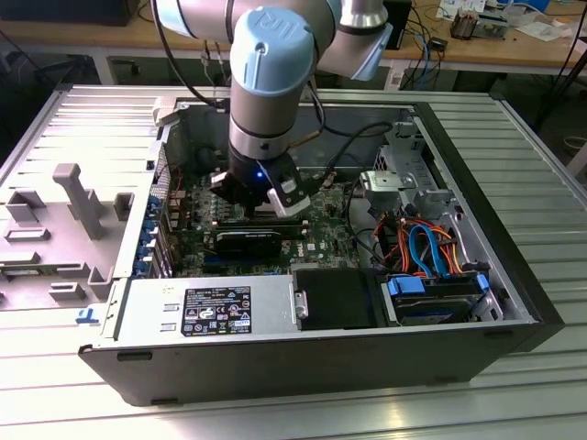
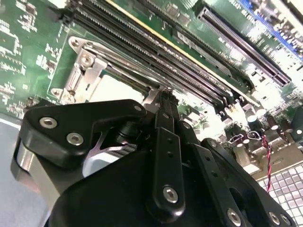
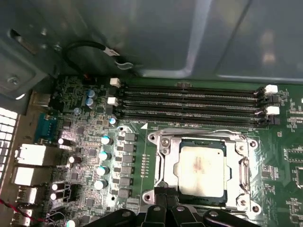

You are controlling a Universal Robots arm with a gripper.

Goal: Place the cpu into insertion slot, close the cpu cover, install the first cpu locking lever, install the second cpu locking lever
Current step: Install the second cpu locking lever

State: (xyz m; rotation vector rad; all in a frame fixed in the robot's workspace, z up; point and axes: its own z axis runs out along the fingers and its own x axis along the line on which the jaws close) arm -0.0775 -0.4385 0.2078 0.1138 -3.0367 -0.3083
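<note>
Seated flat in the insertion slot (image 3: 203, 170), the cpu (image 3: 202, 169) lies under the closed cpu cover (image 3: 166, 153). Gripper (image 2: 163, 94) jaws look pressed together at the socket's edge. The thin, stiff, fragile chip suits edge holds only.

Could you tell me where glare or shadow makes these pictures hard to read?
In the second wrist view, glare whitens the cpu and the board's far corner; in the first wrist view, the cpu is evenly lit; in the exterior view, the gripper shadows the motherboard.
</note>
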